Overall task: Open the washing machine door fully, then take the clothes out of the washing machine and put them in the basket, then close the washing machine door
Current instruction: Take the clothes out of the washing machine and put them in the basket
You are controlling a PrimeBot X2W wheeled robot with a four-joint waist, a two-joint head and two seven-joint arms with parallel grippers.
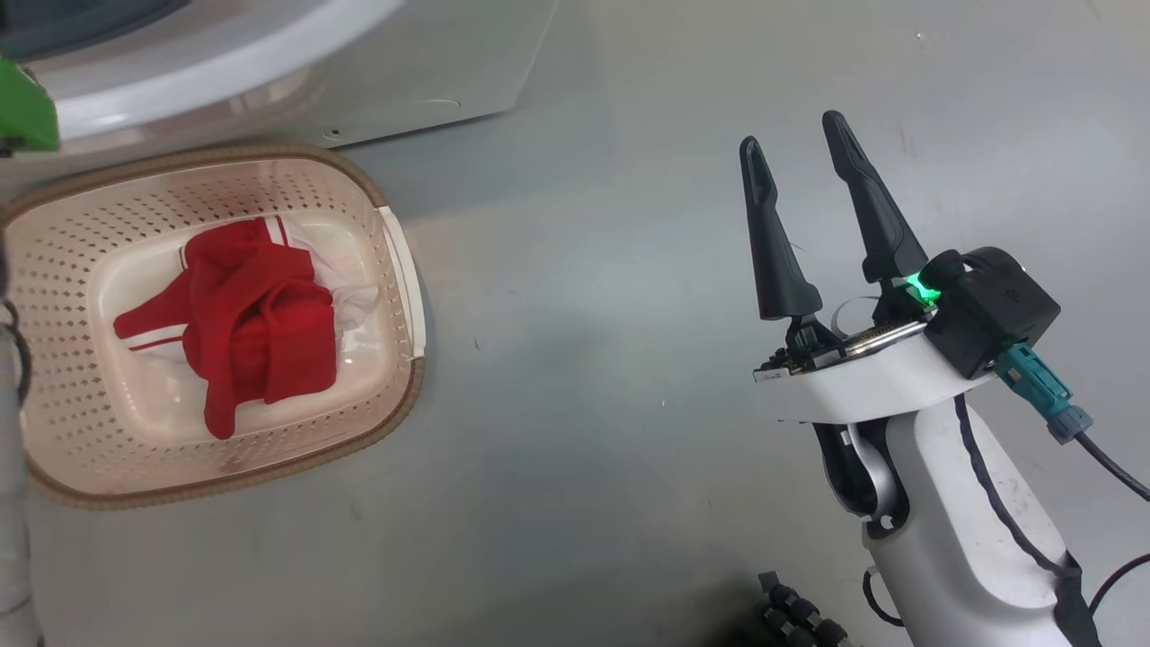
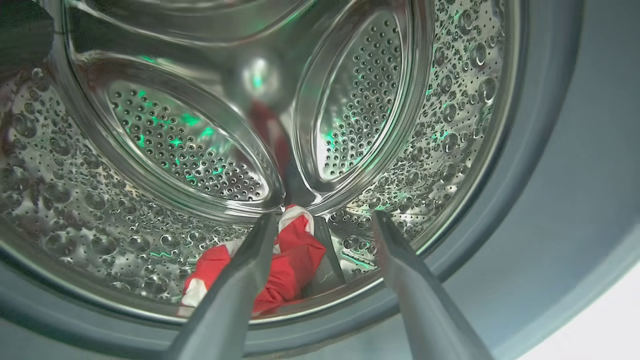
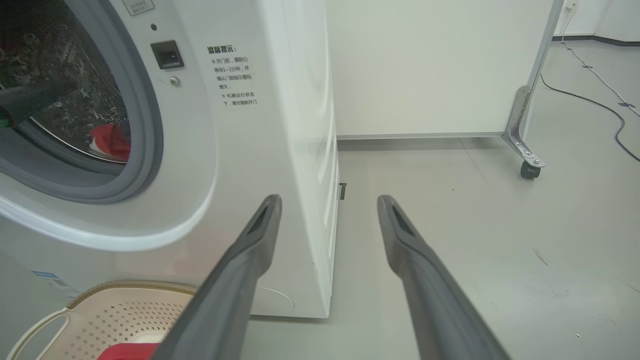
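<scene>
1. the red garment (image 2: 295, 255) with white stripes lies crumpled at the front lip of the drum (image 2: 190, 145) of the washing machine (image 3: 240, 150), just inside the grey seal (image 2: 550, 150).
2. the left tool (image 2: 324, 216) reaches into that drum with its fingers apart. one finger crosses in front of the cloth, the other stands beside it, and nothing is clamped.
3. the step in hand looks like the taking-out, since this piece is not yet lifted from the washing machine.
4. the next move calls for easing the left tool lower so both fingers straddle a fold. it then has to pinch the fold and draw the soft cloth over the seal without snagging.
5. the basket (image 1: 269, 151) sits on the floor (image 1: 584, 359) just in front of the washing machine. it holds red clothes (image 1: 260, 323) with white stripes and a white part, heaped in its middle.
6. the right tool (image 1: 791, 130) hangs over the floor off the washing machine's front corner, well apart from the basket. its fingers are spread and hold nothing.
7. shutting the washing machine comes only once the drum is emptied.
</scene>
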